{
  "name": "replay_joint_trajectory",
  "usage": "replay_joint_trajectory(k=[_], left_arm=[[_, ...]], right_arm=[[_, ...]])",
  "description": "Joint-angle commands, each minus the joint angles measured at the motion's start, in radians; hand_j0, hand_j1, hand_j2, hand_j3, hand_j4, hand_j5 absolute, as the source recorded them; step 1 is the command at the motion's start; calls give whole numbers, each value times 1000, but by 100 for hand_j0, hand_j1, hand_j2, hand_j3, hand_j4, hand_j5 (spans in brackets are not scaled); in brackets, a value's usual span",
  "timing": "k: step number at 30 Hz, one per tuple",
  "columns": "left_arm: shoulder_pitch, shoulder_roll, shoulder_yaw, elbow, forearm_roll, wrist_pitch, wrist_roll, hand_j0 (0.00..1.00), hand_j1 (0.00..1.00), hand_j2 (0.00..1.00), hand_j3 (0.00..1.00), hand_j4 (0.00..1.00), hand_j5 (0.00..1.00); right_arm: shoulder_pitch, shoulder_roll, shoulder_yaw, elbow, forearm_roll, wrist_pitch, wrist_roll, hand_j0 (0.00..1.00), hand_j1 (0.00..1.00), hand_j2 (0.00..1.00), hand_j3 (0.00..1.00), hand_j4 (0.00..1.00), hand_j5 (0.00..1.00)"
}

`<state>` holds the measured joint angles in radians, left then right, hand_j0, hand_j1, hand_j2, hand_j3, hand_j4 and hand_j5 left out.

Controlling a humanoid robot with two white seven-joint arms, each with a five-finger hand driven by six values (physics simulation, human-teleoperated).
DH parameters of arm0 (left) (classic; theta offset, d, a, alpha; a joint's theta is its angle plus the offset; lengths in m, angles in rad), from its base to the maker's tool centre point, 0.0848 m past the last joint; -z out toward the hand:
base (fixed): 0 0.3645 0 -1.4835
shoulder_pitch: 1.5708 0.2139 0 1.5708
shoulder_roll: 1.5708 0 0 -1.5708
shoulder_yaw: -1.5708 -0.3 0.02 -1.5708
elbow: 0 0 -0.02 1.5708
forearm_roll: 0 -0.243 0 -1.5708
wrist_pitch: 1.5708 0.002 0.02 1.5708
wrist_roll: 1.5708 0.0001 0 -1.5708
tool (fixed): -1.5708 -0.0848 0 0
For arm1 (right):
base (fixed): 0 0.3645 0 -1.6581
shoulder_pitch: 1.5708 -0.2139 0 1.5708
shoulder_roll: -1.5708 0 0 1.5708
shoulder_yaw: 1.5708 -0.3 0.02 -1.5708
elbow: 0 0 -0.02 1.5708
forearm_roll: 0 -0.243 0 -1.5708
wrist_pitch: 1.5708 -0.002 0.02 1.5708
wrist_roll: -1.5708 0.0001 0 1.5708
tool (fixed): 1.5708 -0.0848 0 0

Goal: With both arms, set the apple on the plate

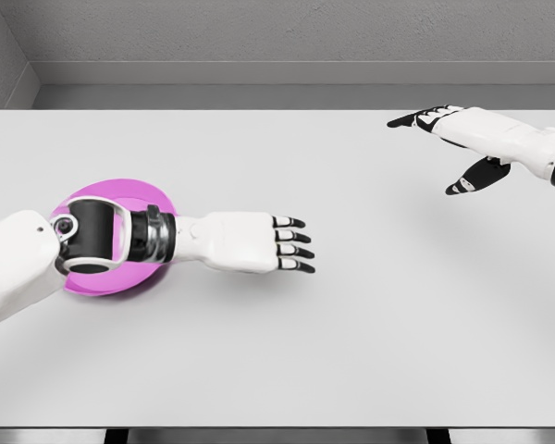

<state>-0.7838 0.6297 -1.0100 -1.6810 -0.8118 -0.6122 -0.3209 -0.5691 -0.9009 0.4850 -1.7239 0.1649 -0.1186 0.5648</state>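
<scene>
On the white table no apple shows anywhere, so I can't tell where it is; it could sit hidden under the left forearm, but nothing confirms that. Neither hand carries it. Pink plate lies at the left side of the table, mostly covered by the left arm's wrist and forearm, only its rim showing above and below; no fruit shows on the visible part of it. Left hand lies low over the table just right of the plate, palm down, fingers straight and together pointing right, nothing in its grasp. Right hand hangs over the far right corner, well apart from the plate, index extended to the left, thumb dropped below, slack and empty. Judgement: either placement hasn't started and the apple is out of sight, or it's hidden on the plate under the arm; pictures don't settle it. Remaining work can't be scoped until the apple is located.
</scene>
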Motion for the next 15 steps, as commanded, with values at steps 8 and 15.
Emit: replay_joint_trajectory(k=[8,15], left_arm=[[-54,-16,-9,0,-72,1,-12,100,100,100,100,100,100],[-57,-38,-9,24,-167,1,-12,100,100,100,100,100,100]], right_arm=[[0,0,0,0,-2,1,0,100,100,100,100,100,100],[-2,0,1,0,-2,1,0,100,100,100,100,100,100]])
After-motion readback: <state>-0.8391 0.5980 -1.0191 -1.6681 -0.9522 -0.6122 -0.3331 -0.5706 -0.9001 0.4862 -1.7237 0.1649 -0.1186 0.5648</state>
